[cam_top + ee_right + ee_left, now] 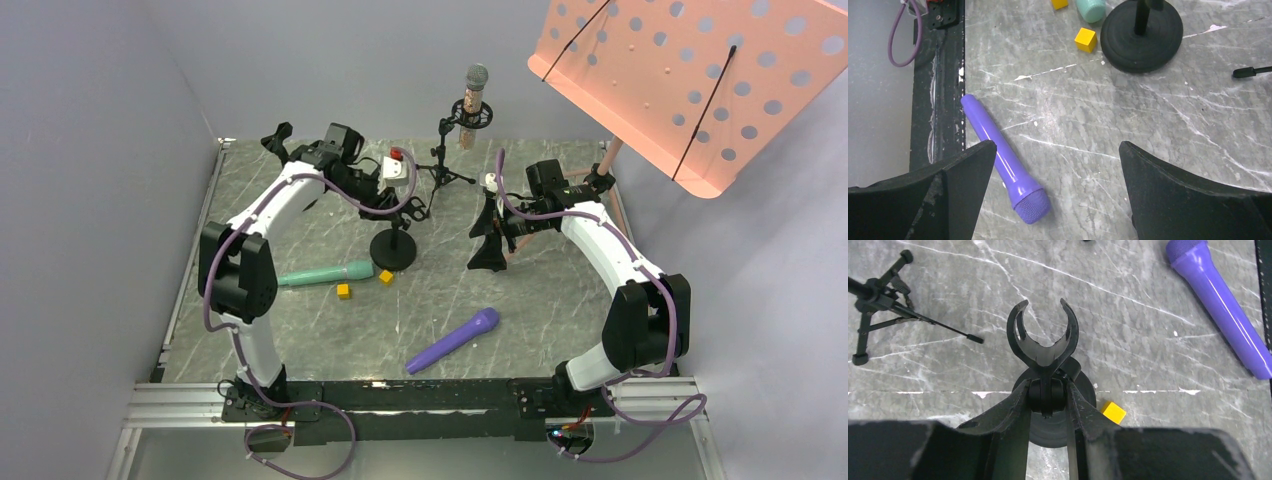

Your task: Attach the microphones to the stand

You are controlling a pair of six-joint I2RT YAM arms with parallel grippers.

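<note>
The left hand (1048, 390) was clamped on the base of the stand's clip (1043, 335); the right hand (1055, 150) gaped apart, the purple microphone (997, 145) lying just beside one finger on the tabletop (1128, 115)

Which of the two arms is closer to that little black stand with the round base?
Left. The left gripper is clamped on the round-base stand just below its clip; the right gripper hangs open off to one side, not touching.
</note>
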